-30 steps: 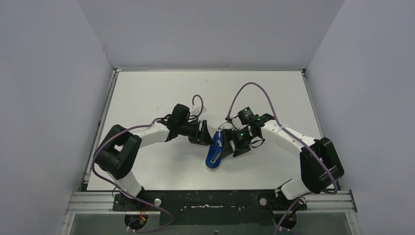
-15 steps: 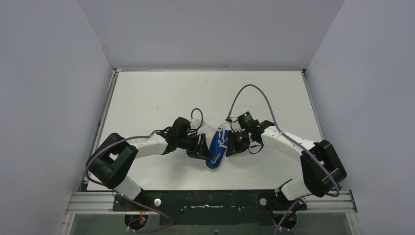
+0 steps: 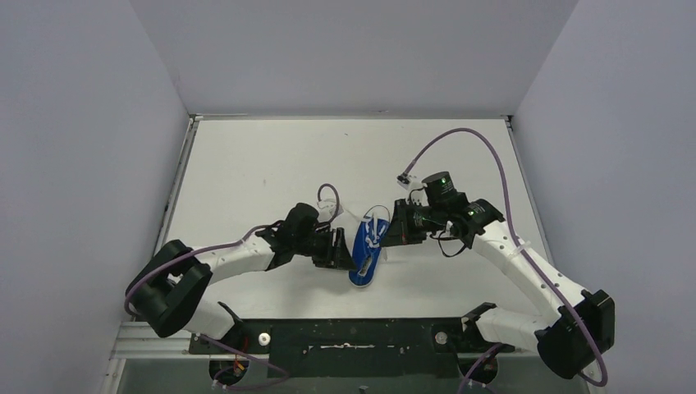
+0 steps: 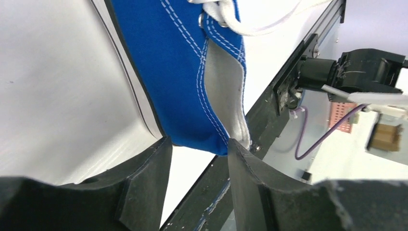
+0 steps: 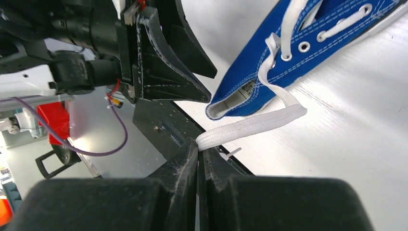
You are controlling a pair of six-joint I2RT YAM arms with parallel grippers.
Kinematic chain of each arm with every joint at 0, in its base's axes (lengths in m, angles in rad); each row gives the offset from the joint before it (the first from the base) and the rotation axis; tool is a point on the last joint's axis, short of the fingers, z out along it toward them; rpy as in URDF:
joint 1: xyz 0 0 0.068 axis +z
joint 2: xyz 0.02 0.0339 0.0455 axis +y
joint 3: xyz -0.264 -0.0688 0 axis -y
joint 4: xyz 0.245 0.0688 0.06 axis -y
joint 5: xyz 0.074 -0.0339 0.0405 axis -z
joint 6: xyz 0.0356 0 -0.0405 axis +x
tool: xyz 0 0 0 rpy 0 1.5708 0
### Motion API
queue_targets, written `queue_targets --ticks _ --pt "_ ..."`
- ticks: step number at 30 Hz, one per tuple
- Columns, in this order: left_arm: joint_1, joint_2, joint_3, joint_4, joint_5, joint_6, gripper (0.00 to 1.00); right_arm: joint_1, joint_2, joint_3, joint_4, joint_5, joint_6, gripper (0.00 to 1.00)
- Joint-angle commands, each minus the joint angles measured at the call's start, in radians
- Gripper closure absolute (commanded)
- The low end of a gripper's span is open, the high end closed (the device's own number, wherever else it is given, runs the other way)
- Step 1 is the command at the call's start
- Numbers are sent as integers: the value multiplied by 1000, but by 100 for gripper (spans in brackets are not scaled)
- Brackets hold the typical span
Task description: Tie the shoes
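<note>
Sneaker (image 3: 365, 250) lay on the bench (image 3: 246, 164) near its front edge, between the two arms, heel toward the bases.

Left end effector (image 4: 197, 149) stood at middling width with both fingertips beside the heel and nothing between them. Both seemed to touch the canvas. Judged not to be holding the shoe.

Right end effector (image 5: 198, 149) was fully closed on one white lace (image 5: 255, 126), drawn out sideways from the top eyelets, presumably to tension it for a knot.

Not resolved: toe cap was cut off in both wrist views; the other lace end could not be traced; any crossing or knot was too small to read from above.
</note>
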Motion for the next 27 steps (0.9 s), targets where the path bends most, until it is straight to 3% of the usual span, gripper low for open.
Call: queue_targets --ticks 1,3,6,12,16,20,23,27 --pt "-3 -116 68 -89 -86 144 54 -26 33 137 -10 -26 20 100" --pt "-1 -150 123 -183 -113 262 49 -44 71 185 -17 -51 12 100" --pt "26 -160 200 -187 -107 456 45 -60 98 241 -15 -76 22 100" --pt "201 40 390 -6 229 550 44 -82 122 266 -20 -178 -4 100" --pt "209 269 655 -126 394 608 44 -91 130 265 -49 -216 -26 100" --pt "191 461 845 -120 456 537 47 -101 142 287 -72 -234 -38 100" --pt "169 561 894 56 535 405 47 -104 159 318 -90 -243 -49 100" --pt "150 662 868 412 651 126 47 -109 193 369 -104 -254 -62 100"
